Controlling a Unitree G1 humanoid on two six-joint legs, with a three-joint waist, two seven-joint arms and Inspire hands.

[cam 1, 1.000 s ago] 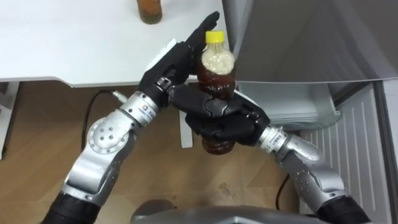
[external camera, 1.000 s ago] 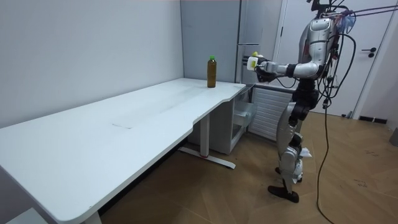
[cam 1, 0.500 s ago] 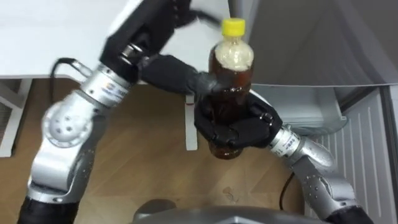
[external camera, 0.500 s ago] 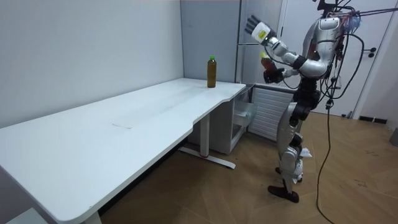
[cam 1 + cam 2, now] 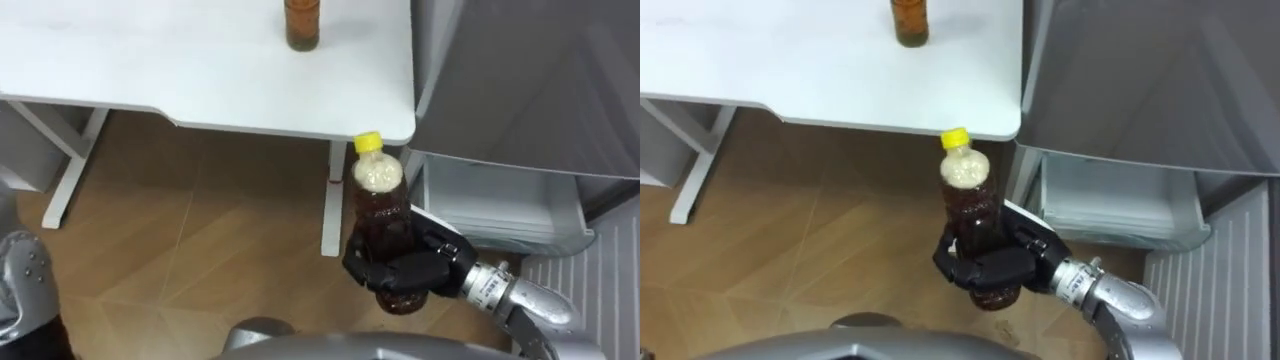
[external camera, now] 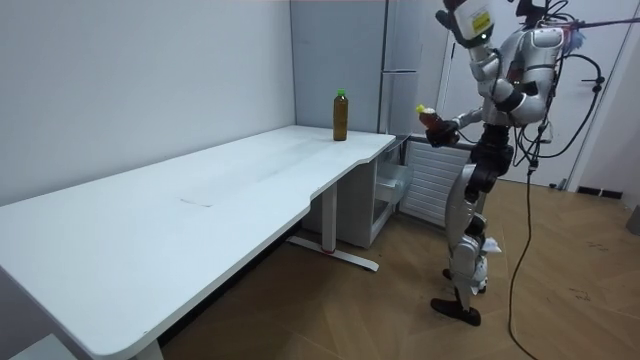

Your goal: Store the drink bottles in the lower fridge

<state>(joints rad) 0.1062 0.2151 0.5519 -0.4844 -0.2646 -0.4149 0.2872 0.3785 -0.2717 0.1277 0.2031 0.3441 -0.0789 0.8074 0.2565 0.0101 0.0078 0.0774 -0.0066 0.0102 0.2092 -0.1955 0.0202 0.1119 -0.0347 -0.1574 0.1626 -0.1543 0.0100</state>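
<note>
Right hand (image 5: 408,274) tight around the tilted bottle (image 5: 379,205)

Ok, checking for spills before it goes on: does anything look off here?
Nothing spilled: the bottle is tilted but capped in the right hand. Only the left hand looks odd, raised in the air.

A: What lies beyond the right hand (image 5: 408,276)?
B: A white desk (image 5: 150,70), ahead and to its left; its leg (image 5: 331,200) stands just left of the hand.
A: And below?
B: Wooden floor (image 5: 200,240), under the hand.
</note>
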